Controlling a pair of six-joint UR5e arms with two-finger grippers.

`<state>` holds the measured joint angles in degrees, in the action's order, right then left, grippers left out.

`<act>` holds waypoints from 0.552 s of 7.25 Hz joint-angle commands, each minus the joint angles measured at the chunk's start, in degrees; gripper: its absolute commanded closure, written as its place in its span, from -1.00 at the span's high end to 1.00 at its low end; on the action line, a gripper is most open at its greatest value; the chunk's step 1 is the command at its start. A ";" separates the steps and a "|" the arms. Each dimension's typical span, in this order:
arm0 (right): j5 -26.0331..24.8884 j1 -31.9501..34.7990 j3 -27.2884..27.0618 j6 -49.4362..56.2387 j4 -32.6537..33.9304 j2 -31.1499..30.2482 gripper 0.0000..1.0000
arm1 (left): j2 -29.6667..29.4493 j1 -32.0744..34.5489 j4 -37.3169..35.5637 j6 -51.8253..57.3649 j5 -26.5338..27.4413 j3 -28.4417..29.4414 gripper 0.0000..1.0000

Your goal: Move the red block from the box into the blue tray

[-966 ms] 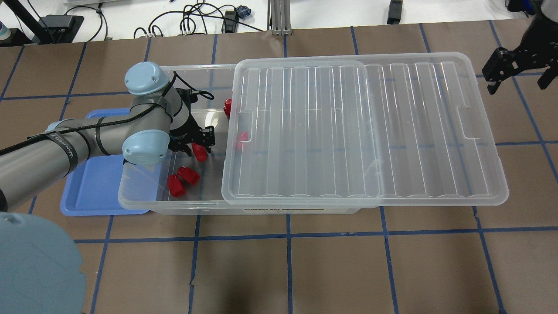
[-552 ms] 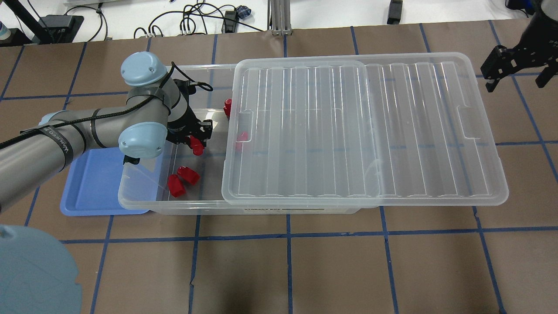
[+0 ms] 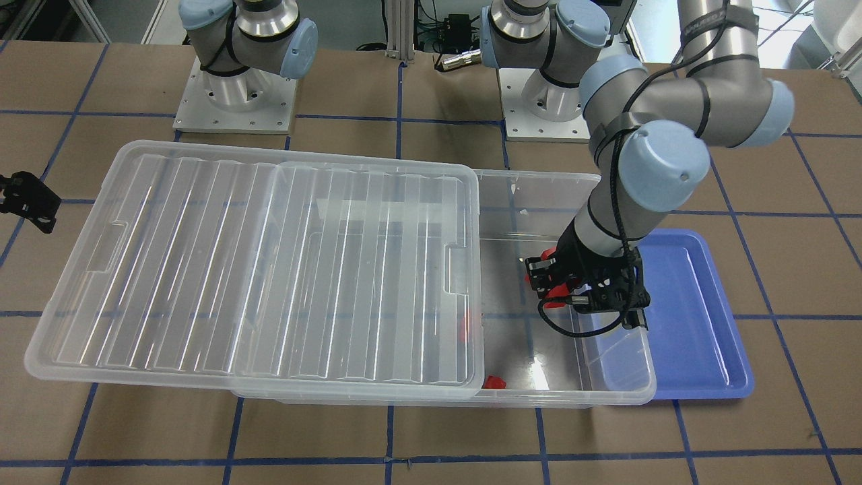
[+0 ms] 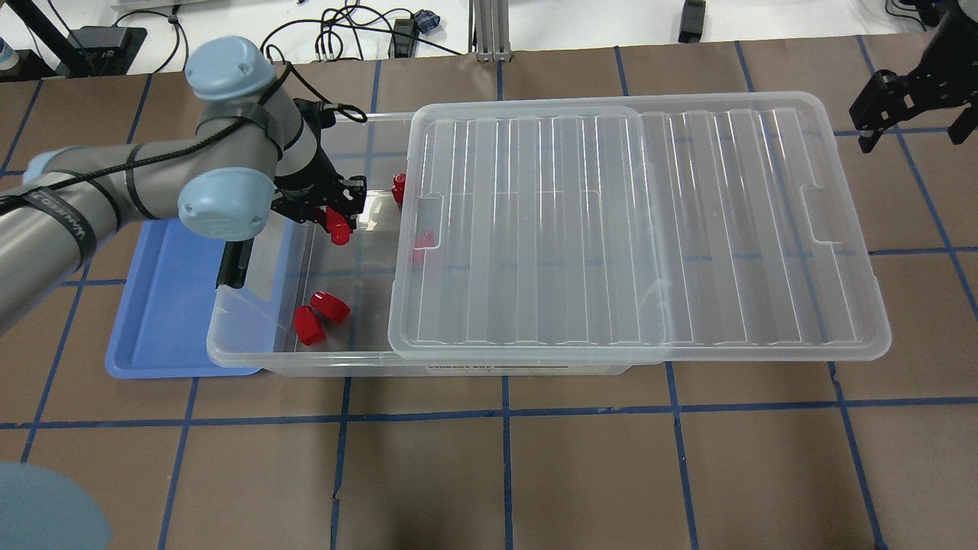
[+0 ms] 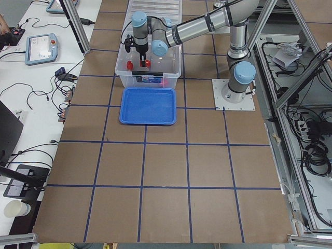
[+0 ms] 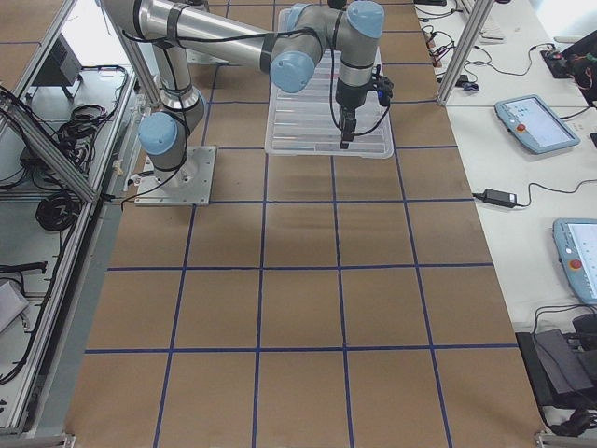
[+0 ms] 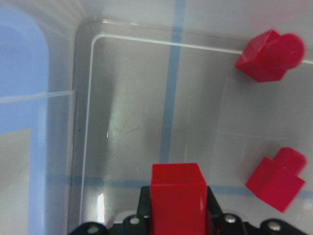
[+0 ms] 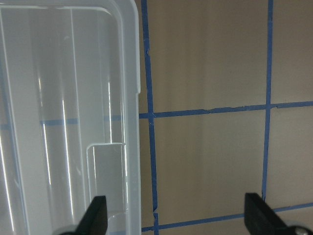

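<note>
Between the left gripper's (image 7: 178,218) fingers (image 7: 211,198), the red block (image 7: 178,193) is held, clamped on two opposite flat sides. It is carried above the floor of the box (image 4: 229,344), at its uncovered end. The block is judged light, rigid and smooth-walled. Slipping is considered possible under a slack clamp, so the flat sides are preferred to the round stub. Four loose blocks (image 7: 276,178) are noted on the box floor. The lid (image 4: 634,229) is slid aside. The tray (image 4: 168,321) lies just beside the box, not yet reached. The right gripper (image 8: 176,220) is spread wide, empty, beside the lid.
</note>
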<state>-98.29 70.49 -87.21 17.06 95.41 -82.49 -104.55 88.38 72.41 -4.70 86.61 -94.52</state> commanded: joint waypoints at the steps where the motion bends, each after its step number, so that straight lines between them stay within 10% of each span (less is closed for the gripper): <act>1: -0.49 0.00 -0.59 -0.01 1.44 0.31 1.00 | 2.42 -3.54 10.97 0.65 0.14 7.13 -0.79; 4: -0.76 -0.96 -1.72 -0.01 1.54 1.19 1.00 | -0.21 -20.47 10.84 23.60 0.23 3.83 -0.96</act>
<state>-98.92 70.14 -88.20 17.05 96.88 -81.62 -103.52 75.49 83.75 8.63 86.91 -88.87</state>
